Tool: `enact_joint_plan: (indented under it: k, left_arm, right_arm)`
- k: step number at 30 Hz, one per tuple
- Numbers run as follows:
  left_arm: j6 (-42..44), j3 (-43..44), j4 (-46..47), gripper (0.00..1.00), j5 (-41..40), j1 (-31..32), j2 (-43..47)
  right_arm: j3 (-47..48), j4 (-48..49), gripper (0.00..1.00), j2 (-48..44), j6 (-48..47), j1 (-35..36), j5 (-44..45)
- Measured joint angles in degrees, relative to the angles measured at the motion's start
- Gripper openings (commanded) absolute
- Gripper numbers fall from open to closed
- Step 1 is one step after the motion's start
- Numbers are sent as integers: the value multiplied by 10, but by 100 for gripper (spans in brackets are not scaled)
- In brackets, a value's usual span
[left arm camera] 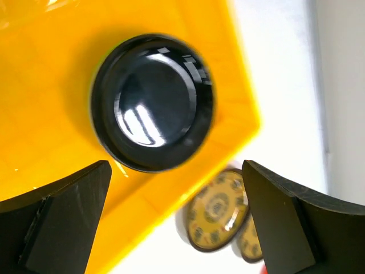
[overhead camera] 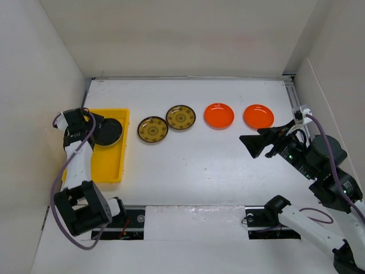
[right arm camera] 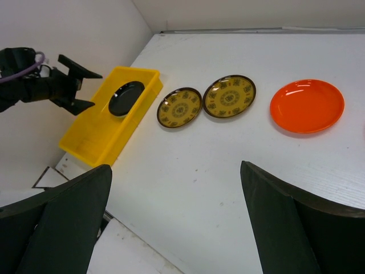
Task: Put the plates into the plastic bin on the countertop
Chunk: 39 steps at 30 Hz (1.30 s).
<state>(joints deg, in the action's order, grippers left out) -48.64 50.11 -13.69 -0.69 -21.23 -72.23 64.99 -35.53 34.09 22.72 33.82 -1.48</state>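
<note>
While lengthwise near-to-far, plastic bin with black plate

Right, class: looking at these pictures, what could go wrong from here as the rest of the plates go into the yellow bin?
The left brown-gold patterned round plate touches the right brown-gold plate, so lifting either may drag its neighbour. The glossy black round plate already fills the far end of the shallow yellow plastic bin. The rest must crowd the near end or stack, and could catch the rim.
</note>
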Motion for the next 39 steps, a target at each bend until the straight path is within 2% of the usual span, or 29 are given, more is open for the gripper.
enact_joint_plan:
  k: [5,7,11,13,17,19,24,28,35,39]
  left_arm:
    - [24,23,-25,100,17,19,116]
    - [22,16,-23,100,26,62,168]
    - [-20,-33,-3,100,27,238,233]
    - [-57,-57,-1,100,-11,347,229]
    - [-159,-68,5,100,-104,550,128]
    - [-210,-72,8,100,-133,597,69]
    - [-313,-90,11,100,-209,600,2]
    - [-382,-56,0,100,-247,583,-62]
    - [-435,-38,0,98,-267,536,-122]
    - [-454,-37,0,90,-266,507,-155]
  right_arm:
    - [0,0,100,0,0,0,0]
    - [-2,2,100,0,0,0,0]
    - [-9,5,100,5,1,0,2]
    - [-11,5,100,10,2,0,3]
    - [-12,11,100,20,8,0,3]
    - [-14,13,100,19,12,0,2]
    - [-15,14,100,15,19,0,-2]
    - [-15,13,100,4,22,0,-4]
    - [-15,12,100,-6,21,0,-11]
    - [-14,10,100,-8,19,0,-12]
